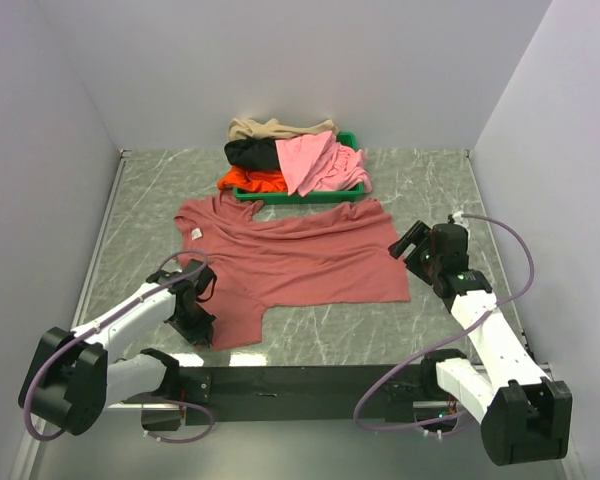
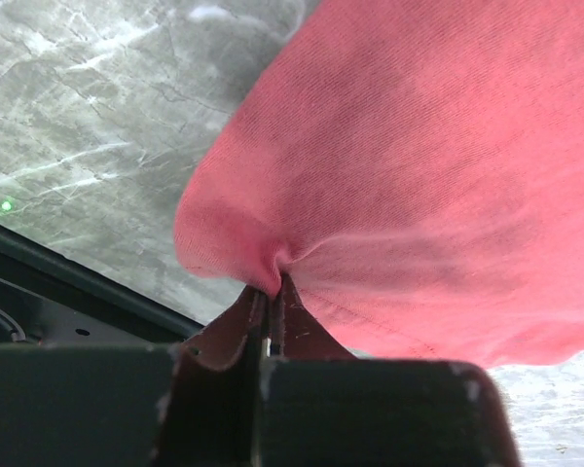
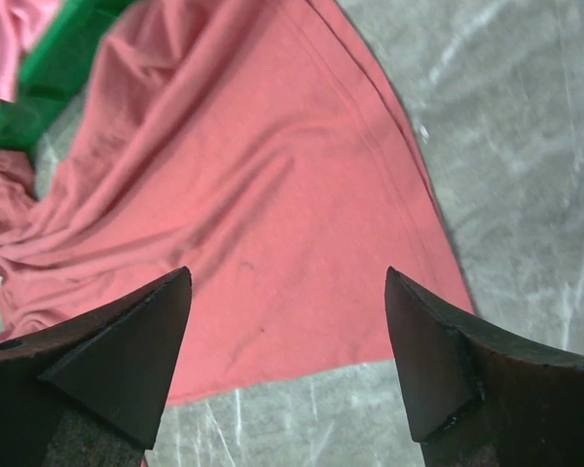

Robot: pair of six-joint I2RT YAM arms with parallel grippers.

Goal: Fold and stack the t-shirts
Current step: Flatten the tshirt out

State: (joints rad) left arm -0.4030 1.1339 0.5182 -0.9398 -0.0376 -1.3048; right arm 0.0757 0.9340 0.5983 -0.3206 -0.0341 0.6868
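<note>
A dusty brick-red t-shirt [image 1: 300,255] lies spread on the marble table. My left gripper [image 1: 202,322] is shut on its near-left corner; in the left wrist view the cloth [image 2: 419,175] bunches into the closed fingertips [image 2: 271,288]. My right gripper [image 1: 408,243] is open and empty beside the shirt's right edge; in the right wrist view it hovers over the shirt [image 3: 253,195]. A light pink shirt [image 1: 315,160], a black shirt [image 1: 250,153], a tan shirt [image 1: 270,128] and a bright orange-red shirt [image 1: 250,180] are heaped in the tray.
The shallow green tray [image 1: 352,140] stands at the back centre, its corner also in the right wrist view [image 3: 58,68]. White walls close the table at left, right and back. A black base rail [image 1: 300,380] runs along the near edge.
</note>
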